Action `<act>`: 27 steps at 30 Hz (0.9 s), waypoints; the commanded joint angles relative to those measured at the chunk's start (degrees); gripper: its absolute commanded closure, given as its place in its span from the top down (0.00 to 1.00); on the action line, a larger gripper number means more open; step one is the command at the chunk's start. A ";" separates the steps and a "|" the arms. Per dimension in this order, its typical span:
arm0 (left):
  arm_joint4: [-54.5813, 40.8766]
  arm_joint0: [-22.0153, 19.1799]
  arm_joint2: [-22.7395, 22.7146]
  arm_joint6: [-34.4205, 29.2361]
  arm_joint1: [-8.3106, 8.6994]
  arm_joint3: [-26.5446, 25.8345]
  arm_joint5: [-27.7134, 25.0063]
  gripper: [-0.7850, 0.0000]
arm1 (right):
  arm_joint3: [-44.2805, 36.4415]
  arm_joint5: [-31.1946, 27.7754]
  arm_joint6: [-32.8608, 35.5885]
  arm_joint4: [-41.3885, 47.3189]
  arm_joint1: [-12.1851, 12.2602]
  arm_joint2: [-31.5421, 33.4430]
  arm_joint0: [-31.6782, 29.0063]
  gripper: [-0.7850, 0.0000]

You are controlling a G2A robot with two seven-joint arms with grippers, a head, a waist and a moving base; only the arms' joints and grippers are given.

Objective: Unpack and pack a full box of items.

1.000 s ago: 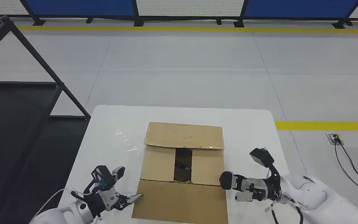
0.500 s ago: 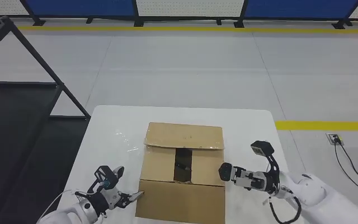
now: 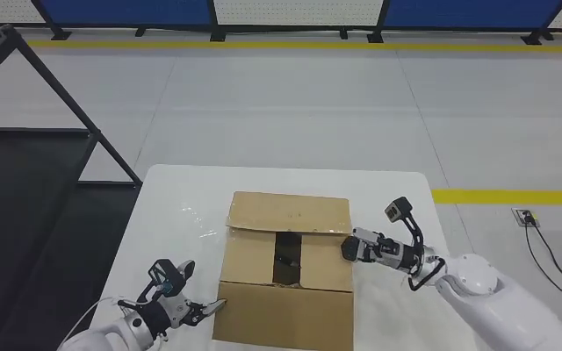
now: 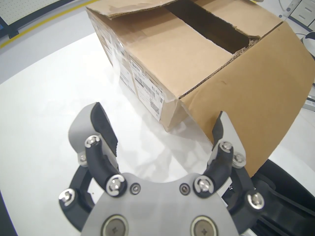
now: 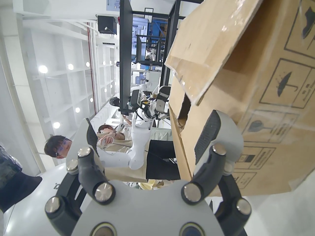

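Flaps are found in three attitudes on the large brown corrugated cardboard box (image 3: 255, 263), which is set at the lower centre of the top view on a white rectangular table (image 3: 395, 189). The far flap (image 3: 290, 213) is lifted and tilted over the opening, the near flap (image 3: 285, 318) is folded outward toward the bottom edge of the frame, and the two inner flaps (image 3: 325, 259) are laid flat, with a dark gap (image 3: 287, 259) left between them; what lies inside cannot be made out. White shipping labels (image 4: 145, 89) are stuck to the box's left wall, and black handling symbols (image 5: 285, 87) are printed on its right wall. The left gripper (image 3: 206, 311) is held low over the table at the lower left of the top view, just beside the box's near left corner; its fingers are spread wide, nothing is held between them, and whether one fingertip touches the near flap cannot be told. The right gripper (image 3: 349, 248) is placed at the box's right edge, right of centre in the top view; its fingers are likewise parted, and in the right wrist view the upper edge of the right wall is seen behind and to the right of the right-hand finger, though contact cannot be judged. A yellow floor line (image 3: 496, 196) is seen at the right of the frame, blue wall panels (image 3: 123, 10) along the top, and a black metal frame (image 3: 61, 96) at the upper left.
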 commanded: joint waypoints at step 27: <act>0.00 0.00 0.00 0.00 0.00 0.00 0.00 1.00 | 3.51 -6.15 -14.91 -2.38 -5.91 2.02 3.39 1.00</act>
